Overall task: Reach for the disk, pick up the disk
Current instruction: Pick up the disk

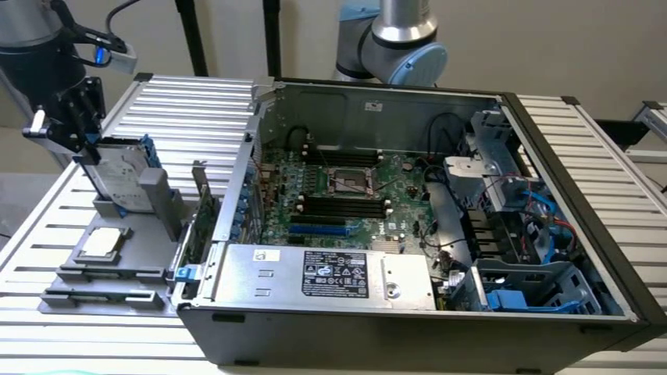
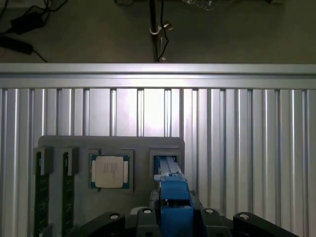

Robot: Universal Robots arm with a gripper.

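Gripper [image 2: 174,211]: seen clamped on the upper edge of the disk [image 1: 117,173], with the blue frame pinched between the jaws.
Disk: held standing and slightly tilted at the exterior view's far left, with its lower end at a slot of the grey holder [image 1: 62,301].
Chip [image 1: 101,244]: laid flat in a recess of the holder, nearer than the disk and apart from it.
Computer case [image 1: 417,340]: left open on the slatted table [image 1: 187,98], just to the exterior view's right of the holder.
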